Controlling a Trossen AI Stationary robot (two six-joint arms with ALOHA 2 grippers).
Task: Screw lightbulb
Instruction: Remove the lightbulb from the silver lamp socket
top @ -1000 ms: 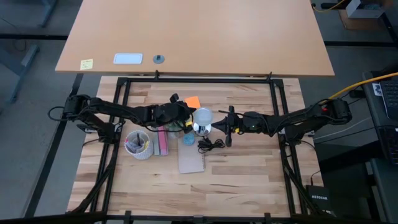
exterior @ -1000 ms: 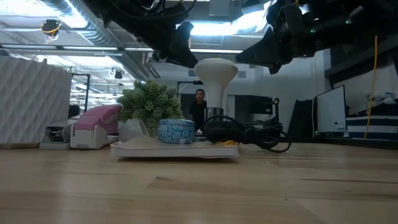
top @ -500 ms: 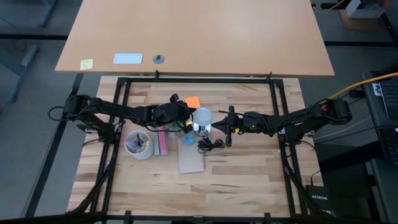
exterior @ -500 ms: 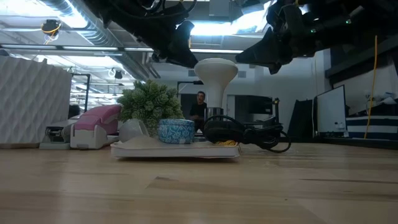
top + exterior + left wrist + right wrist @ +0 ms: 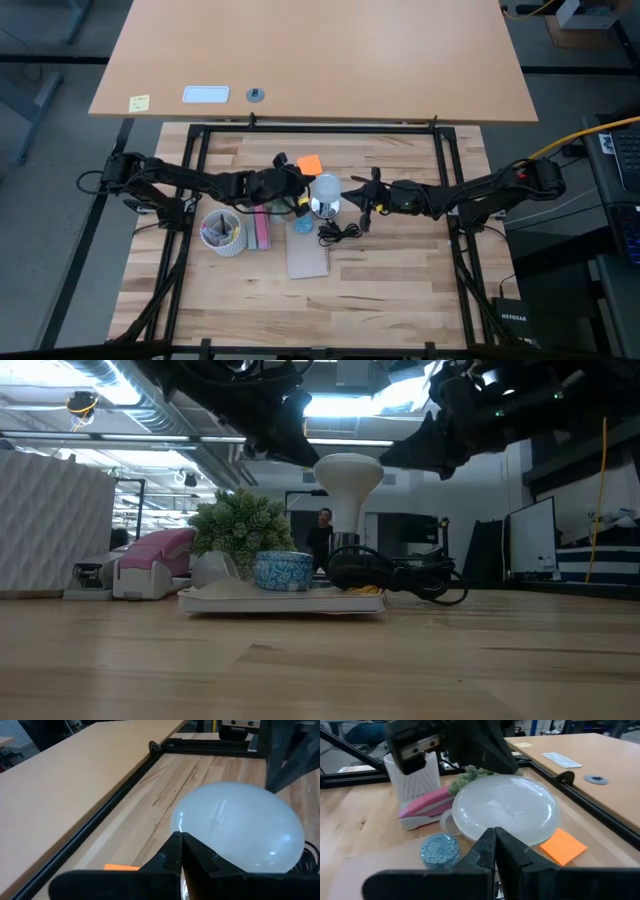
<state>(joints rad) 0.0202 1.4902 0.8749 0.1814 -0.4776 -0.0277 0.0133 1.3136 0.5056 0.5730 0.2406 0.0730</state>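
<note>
The lightbulb (image 5: pixel 325 187) stands upright at the table's middle, its frosted globe (image 5: pixel 348 472) on top. Its neck goes down into a shiny socket (image 5: pixel 345 542), from which a black cord (image 5: pixel 338 232) runs. My left gripper (image 5: pixel 304 196) is shut at the globe's left side and fills the bottom of the left wrist view (image 5: pixel 180 840). My right gripper (image 5: pixel 353 203) is shut at the globe's right side (image 5: pixel 494 834). Both slant slightly downward toward the bulb. My left gripper lays its shut fingertips (image 5: pixel 311 462) against the left side of the globe (image 5: pixel 200 845), coming from the table's left and slanting down; the low view shows no gap. My right gripper lays its shut fingertips (image 5: pixel 386 460) against the right side of the globe (image 5: pixel 510 827), coming from the table's right. The bulb stays upright in its socket.
Left of the bulb are a white pen cup (image 5: pixel 222 232), a pink stapler (image 5: pixel 260 228) and a small plant (image 5: pixel 238 525). A blue bowl (image 5: pixel 302 224) and a notebook (image 5: pixel 307 258) lie nearer. An orange note (image 5: pixel 309 163) lies behind. A black frame (image 5: pixel 320 127) rims the table.
My right gripper has turned a little at its wrist while staying at the globe's right side. The bulb stands as before.
</note>
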